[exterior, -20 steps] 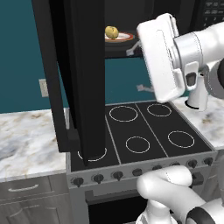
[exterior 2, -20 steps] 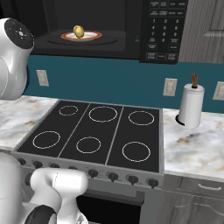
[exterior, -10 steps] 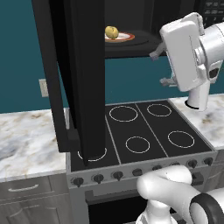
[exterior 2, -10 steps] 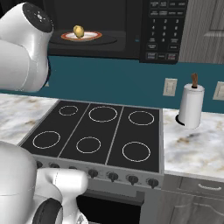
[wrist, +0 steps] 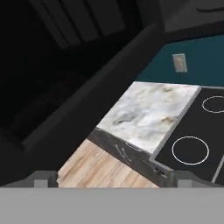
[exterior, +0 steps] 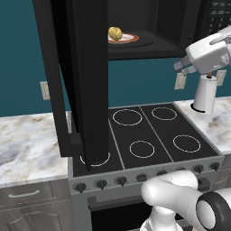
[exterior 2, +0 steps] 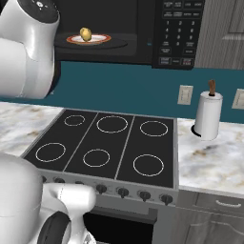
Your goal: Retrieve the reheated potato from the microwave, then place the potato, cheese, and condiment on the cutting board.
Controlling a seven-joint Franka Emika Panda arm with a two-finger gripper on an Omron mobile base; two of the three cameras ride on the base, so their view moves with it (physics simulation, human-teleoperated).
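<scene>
Arm first: you have it raised high over the stove (exterior: 144, 135), level with the microwave (exterior 2: 143, 28). From the left base view its white forearm and wrist reach in from the right edge, just right of the microwave's open cavity and above the paper towel roll (exterior: 205, 92). From the right base view a big white link fills the upper left, in front of the microwave's left side. The end effector (wrist: 112, 177) shows in the hand view as two small grey fingertips (wrist: 41, 177) standing far apart at the bottom, wide open, with nothing between them.

Look at the microwave: its door (exterior: 85, 76) is swung fully open and hangs as a tall dark slab to the left of the cavity, reaching down over the stove's left burners. Inside the cavity the potato (exterior: 115, 33) sits on a plate (exterior: 128, 38), untouched and well apart from the wrist. The open door stands between the left camera and the left part of the cavity. The keypad (exterior 2: 176, 33) is to the right of the cavity.

Right of the microwave, below it, the paper towel roll stands upright on the marble countertop (exterior 2: 209, 157), near two wall outlets (exterior 2: 185, 94).

The right base view gives you the potato and plate head-on, with no door in the way. The hand view looks down instead, at marble beside two burner rings, a wall outlet, a strip of wooden floor (wrist: 105, 168), and a large dark shape you cannot make out clearly.
</scene>
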